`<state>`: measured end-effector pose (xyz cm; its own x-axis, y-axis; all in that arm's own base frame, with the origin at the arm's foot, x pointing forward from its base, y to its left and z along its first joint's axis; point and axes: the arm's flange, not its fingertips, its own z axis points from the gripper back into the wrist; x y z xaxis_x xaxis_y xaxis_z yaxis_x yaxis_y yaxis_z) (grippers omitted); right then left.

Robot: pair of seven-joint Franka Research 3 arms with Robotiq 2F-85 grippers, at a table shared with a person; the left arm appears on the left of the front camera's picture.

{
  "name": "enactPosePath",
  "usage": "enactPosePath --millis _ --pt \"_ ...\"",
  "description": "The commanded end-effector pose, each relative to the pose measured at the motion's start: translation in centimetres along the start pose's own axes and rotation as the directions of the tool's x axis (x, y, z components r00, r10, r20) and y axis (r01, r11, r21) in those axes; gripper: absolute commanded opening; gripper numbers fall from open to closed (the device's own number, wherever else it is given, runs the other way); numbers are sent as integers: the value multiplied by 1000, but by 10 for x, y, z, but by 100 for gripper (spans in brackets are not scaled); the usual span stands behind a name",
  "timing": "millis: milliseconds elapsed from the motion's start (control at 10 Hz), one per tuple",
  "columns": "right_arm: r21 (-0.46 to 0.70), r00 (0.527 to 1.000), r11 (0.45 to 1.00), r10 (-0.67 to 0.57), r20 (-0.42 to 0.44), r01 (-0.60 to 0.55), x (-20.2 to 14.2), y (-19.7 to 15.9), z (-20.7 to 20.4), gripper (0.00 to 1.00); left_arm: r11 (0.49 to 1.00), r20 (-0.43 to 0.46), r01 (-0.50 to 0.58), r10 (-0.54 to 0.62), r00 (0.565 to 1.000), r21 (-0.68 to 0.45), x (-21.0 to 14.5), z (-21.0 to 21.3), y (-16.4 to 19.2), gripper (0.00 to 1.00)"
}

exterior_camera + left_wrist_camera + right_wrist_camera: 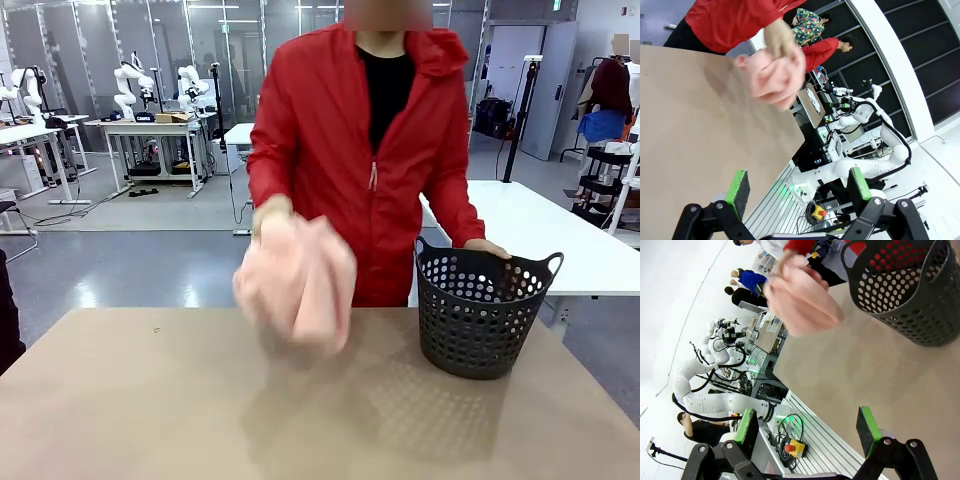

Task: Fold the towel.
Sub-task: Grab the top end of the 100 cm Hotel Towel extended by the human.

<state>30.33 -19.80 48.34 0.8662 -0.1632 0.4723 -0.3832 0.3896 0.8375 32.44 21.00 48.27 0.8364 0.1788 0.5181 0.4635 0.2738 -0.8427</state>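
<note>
The towel is a pale salmon-pink bundle, blurred by motion, held by the person's hand above the brown table at its far middle. It also appears as a bunched pink mass in the left wrist view and the right wrist view. My left gripper stands open with green pads, well short of the towel, nothing between its fingers. My right gripper is open too, over the table's near edge, with nothing in it.
A dark perforated basket with handles stands on the table's far right; the person's other hand rests on its rim. The person in a red jacket stands at the far side. Bare tabletop lies in front.
</note>
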Motion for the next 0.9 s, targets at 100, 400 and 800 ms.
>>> enactPosePath --millis 100,400,800 --pt "9 1000 1000 22 11 -22 2 0 1 100 1000 -2 13 -13 1000 -18 0 1 0 100" --pt "9 1000 1000 22 11 -22 2 0 1 100 1000 -2 13 -13 1000 -18 0 1 0 100" --pt "9 1000 1000 22 11 -22 2 0 1 100 1000 -2 13 -13 1000 -18 0 1 0 100"
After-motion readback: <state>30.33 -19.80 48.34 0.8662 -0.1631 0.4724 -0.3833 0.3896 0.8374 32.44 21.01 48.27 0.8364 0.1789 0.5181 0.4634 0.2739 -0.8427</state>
